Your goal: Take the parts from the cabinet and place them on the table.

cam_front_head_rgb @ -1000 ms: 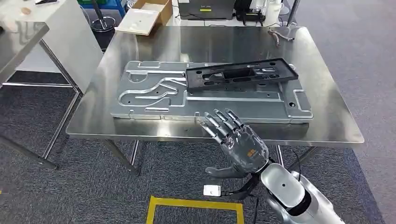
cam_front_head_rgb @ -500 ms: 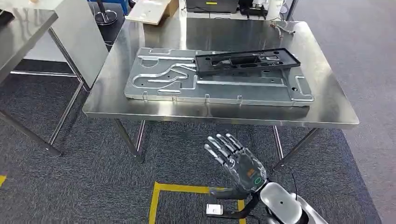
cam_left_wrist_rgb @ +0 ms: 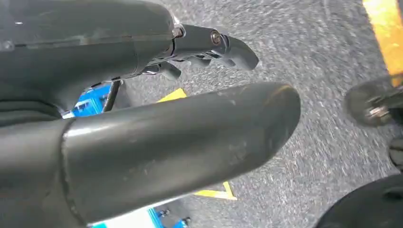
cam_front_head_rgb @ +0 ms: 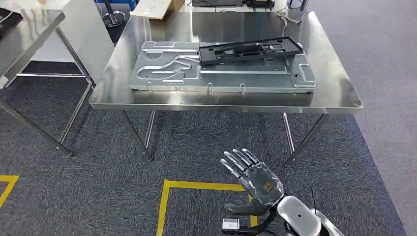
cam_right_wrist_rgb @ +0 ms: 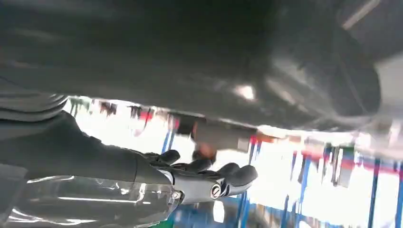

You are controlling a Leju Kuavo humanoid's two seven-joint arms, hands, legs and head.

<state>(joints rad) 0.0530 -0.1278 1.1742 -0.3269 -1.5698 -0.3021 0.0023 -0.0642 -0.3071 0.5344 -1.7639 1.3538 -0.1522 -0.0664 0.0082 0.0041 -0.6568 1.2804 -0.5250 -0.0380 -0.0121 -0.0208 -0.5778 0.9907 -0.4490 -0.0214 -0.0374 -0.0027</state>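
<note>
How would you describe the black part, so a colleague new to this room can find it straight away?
Find the steel table beyond the yellow floor tape. A wide grey metal plate with winding grooves lies flat on it. The black part is the long, narrow frame with cut-outs resting on that plate's far right portion, the one dark piece on all that silver.

A large grey metal panel [cam_front_head_rgb: 221, 73] lies flat on the steel table [cam_front_head_rgb: 324, 101]; a black plastic frame [cam_front_head_rgb: 250, 49] rests across its far right part.
</note>
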